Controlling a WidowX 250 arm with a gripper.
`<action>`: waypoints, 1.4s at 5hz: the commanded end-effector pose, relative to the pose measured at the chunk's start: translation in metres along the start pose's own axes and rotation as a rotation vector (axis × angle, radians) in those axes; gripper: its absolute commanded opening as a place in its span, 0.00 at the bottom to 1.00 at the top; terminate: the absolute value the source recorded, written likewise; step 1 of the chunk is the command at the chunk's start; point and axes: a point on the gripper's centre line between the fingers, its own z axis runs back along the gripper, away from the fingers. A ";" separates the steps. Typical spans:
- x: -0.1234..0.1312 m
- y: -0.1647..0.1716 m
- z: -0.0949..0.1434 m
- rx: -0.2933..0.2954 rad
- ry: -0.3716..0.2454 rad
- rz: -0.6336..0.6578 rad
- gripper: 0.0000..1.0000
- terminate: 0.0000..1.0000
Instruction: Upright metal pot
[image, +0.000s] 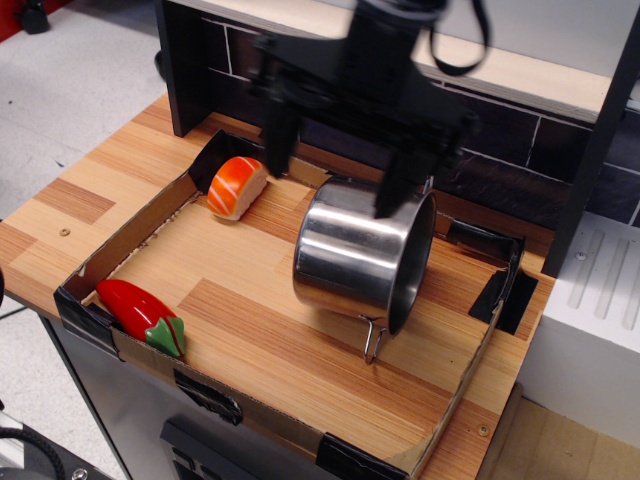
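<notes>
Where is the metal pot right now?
The metal pot lies on its side right of centre in the cardboard tray, under the open tool, right of the salmon sushi piece.

The pot (362, 253) lies on its side in the tray (251, 413), gripper (335, 160) spread open above it, sushi (236, 186) and pepper (140, 315) to its left.

1. A wooden counter (60, 205) carries a low cardboard tray (130, 225) patched with black tape.
2. In it, the pot (355, 255) lies on its side, mouth to the right.
3. A salmon sushi piece (236, 186) sits near the back-left corner.
4. A red pepper (138, 311) lies at the front-left corner.
</notes>
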 end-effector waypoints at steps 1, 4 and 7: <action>0.029 -0.034 0.000 -0.053 0.033 -0.065 1.00 0.00; 0.054 -0.058 -0.011 0.026 0.029 -0.152 1.00 0.00; 0.064 -0.064 -0.034 0.146 0.065 -0.214 1.00 0.00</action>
